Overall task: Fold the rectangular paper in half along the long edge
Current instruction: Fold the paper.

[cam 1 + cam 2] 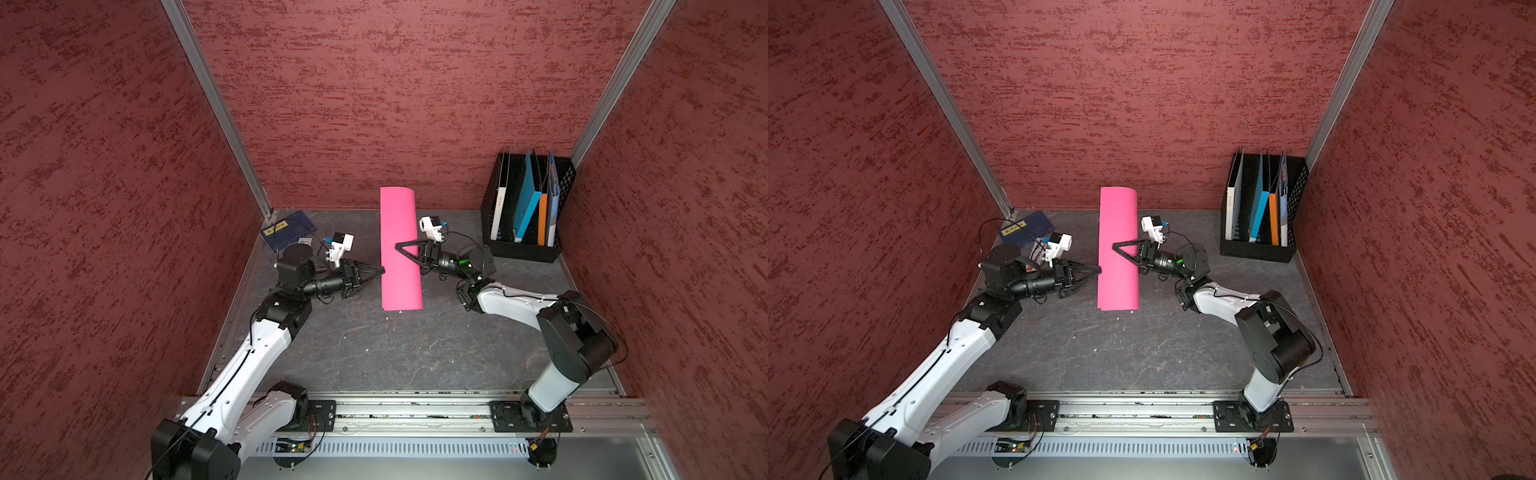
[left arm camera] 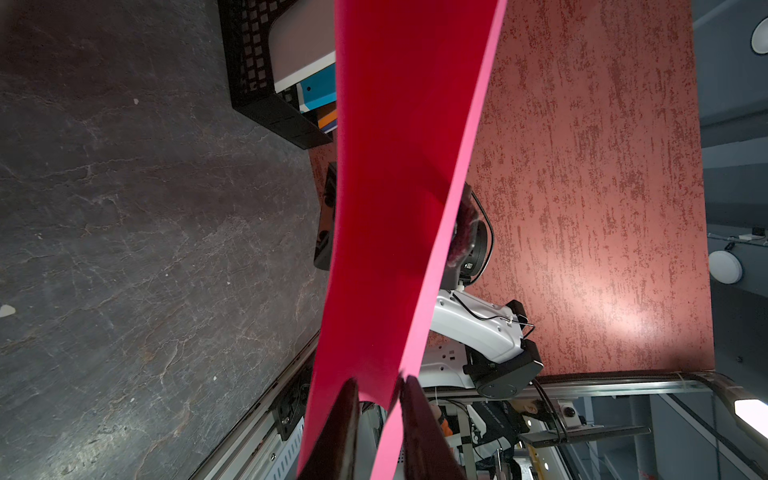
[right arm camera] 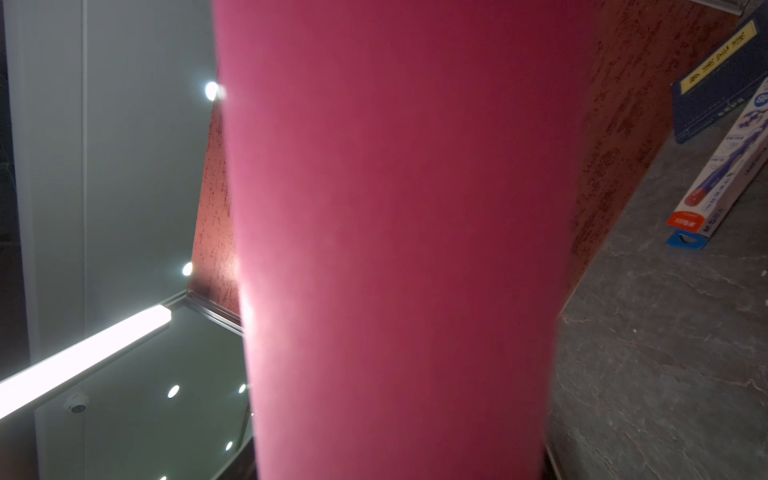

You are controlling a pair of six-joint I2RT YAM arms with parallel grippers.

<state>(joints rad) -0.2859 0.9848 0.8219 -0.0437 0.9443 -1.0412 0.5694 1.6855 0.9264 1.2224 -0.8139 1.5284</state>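
Left gripper (image 1: 381,271) is on one long edge of the rectangular paper (image 1: 399,232), which is curled over, raised off the table (image 1: 374,353). Right gripper (image 1: 397,245) is laid across its top; open or closed cannot be told.

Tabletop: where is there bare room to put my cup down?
The widest bare tabletop lies between the near end of the pink paper, the left arm, the right arm and the front rail. A narrow strip runs between right arm and file rack. Crowded: beside the paper's middle, and by the navy booklet.
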